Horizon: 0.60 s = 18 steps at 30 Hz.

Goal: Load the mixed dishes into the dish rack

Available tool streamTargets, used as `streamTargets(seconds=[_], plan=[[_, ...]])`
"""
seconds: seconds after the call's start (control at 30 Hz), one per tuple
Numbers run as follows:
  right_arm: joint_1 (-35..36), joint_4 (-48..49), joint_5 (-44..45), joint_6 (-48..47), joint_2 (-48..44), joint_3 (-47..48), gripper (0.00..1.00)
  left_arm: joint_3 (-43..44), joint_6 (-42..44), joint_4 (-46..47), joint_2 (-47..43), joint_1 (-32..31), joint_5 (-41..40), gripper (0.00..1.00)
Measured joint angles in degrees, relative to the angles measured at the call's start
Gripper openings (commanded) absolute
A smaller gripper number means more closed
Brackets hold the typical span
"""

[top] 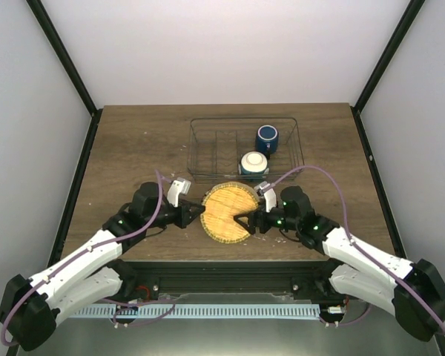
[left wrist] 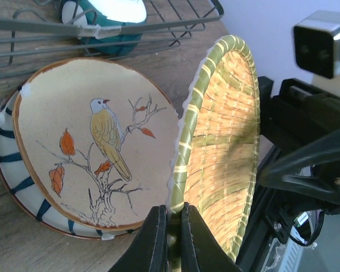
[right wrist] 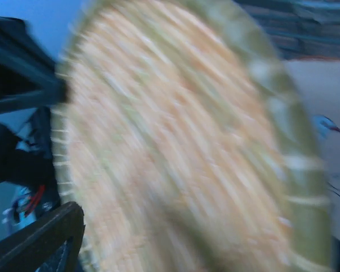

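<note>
**Ana:** Closest to the left wrist camera, the left gripper (left wrist: 171,214) has its two black fingers pressed onto the green rim of the woven plate (left wrist: 221,147). It is pinching the plate, which stands tilted almost on edge.

**Ben:** How many plates do you count there?

**Ana:** Three flat pieces. One is the woven plate. One is a cream plate (left wrist: 90,141) with a bird on a branch and orange leaves, lying flat just beside it. The third is a striped dish (left wrist: 5,161), white with blue bands, under the cream plate.

**Ben:** From above I see only one of them. The woven plate covers the other two, between the two arms, at the near part of the table (top: 133,148).

**Ana:** And the dish rack (top: 208,148)?

**Ben:** One rack, farther back. It holds one mug (top: 268,136) and one bowl (top: 253,163), both in its right half. No plate is in it.

**Ana:** My view catches just the bowl behind the wires.

**Ben:** The right gripper (top: 242,220) is at the plate's right edge, its jaws spread in a V toward it.

**Ana:** The right wrist view is blurred. The woven plate fills it, with one dark finger low on the left and the bird's head at the right edge.
</note>
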Motion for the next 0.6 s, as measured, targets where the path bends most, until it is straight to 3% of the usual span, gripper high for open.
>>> streamTargets(seconds=[0.23,0.6], plan=[[-0.5,7.9,-8.6,0.8,-4.1,-3.1,0.57,-2.1,-0.8,1.1,0.0,0.2,0.8,0.0],[-1.2,10.3,-12.4,1.4,0.3,-3.1,0.1,-2.8,-0.1,2.2,0.5,0.2,2.1,0.0]])
